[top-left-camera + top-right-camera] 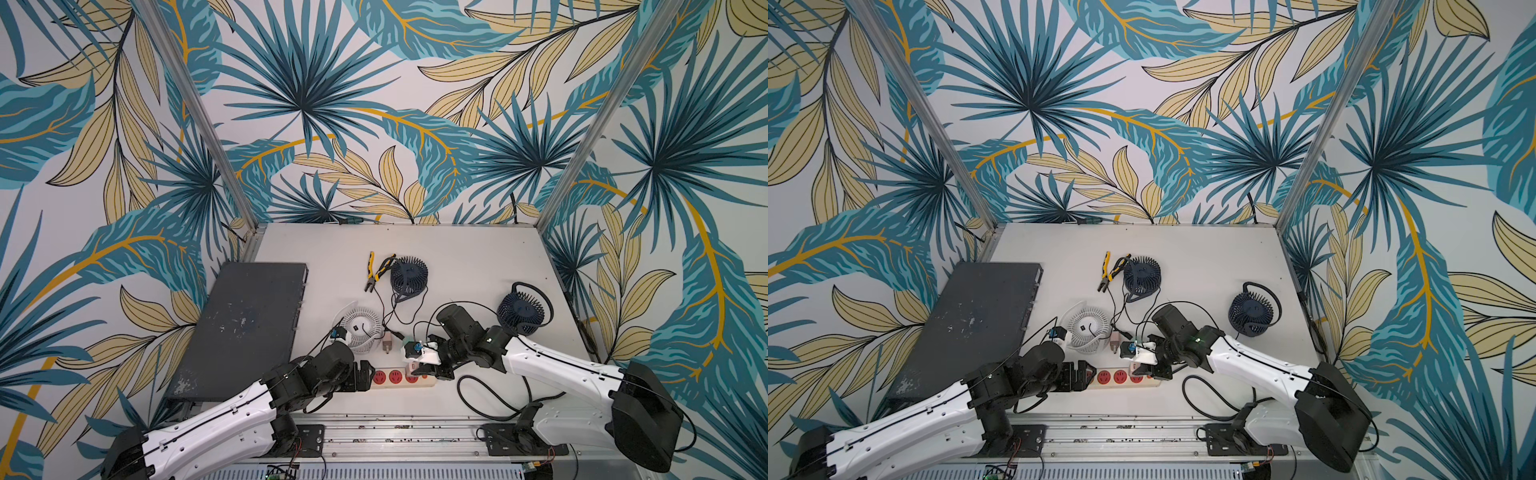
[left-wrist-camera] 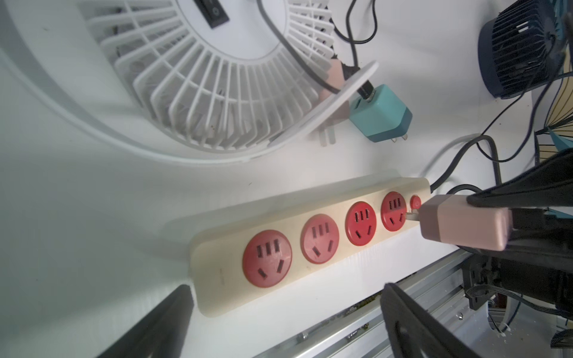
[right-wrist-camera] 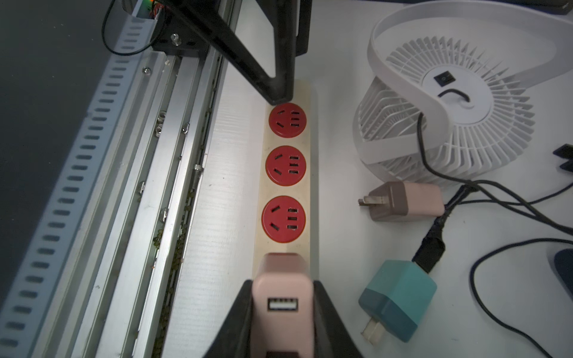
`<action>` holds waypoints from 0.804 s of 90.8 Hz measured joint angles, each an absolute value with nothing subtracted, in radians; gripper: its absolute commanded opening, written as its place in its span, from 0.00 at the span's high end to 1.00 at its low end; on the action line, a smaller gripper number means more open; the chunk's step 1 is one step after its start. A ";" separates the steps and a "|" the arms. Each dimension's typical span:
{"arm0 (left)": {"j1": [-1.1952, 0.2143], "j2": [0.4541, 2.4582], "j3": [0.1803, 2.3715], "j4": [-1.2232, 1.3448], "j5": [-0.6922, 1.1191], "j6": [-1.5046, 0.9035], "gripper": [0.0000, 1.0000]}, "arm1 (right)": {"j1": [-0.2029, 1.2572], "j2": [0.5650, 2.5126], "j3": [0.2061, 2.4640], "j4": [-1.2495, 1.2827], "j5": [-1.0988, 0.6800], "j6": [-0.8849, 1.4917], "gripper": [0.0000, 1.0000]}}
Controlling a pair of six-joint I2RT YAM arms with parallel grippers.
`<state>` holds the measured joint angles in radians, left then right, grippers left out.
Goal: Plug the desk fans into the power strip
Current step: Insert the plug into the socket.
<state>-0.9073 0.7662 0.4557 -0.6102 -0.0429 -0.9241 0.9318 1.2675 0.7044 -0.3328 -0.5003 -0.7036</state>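
Observation:
The cream power strip (image 1: 430, 381) (image 1: 1156, 382) (image 2: 217, 257) (image 3: 286, 139) lies near the table's front edge. My right gripper (image 1: 419, 368) (image 3: 282, 286) is shut on a pink USB plug adapter (image 2: 459, 226) (image 3: 282, 279) at the strip's right end. The adapter's bare prongs rest against the red socket (image 2: 393, 210) beside the red button (image 2: 415, 203). My left gripper (image 1: 365, 376) (image 2: 285, 291) stands open above the strip's left end. A white desk fan (image 1: 362, 328) (image 3: 459, 124) sits just behind the strip.
Two navy fans (image 1: 409, 276) (image 1: 521, 311) stand farther back, with black cords tangled between them. A second pink adapter (image 3: 406, 201) and a teal adapter (image 3: 400, 297) lie loose by the strip. Pliers (image 1: 376, 270), a dark flat box (image 1: 245, 324) at the left, a metal rail (image 1: 395, 432) in front.

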 measured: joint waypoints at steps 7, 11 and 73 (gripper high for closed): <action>-0.878 0.767 0.437 -0.613 -0.038 -0.920 0.07 | 0.932 1.267 0.684 -0.327 -0.485 -0.721 1.00; -0.864 0.768 0.430 -0.614 -0.035 -0.912 0.09 | 0.932 1.264 0.677 -0.315 -0.482 -0.727 1.00; -0.849 0.728 0.335 -0.633 -0.031 -0.936 0.39 | 0.935 1.251 0.632 -0.238 -0.476 -0.786 1.00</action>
<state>-0.8490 0.7280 0.3351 -0.6327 -0.0311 -0.9356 0.9352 1.2510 0.6319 -0.2379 -0.4759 -0.7864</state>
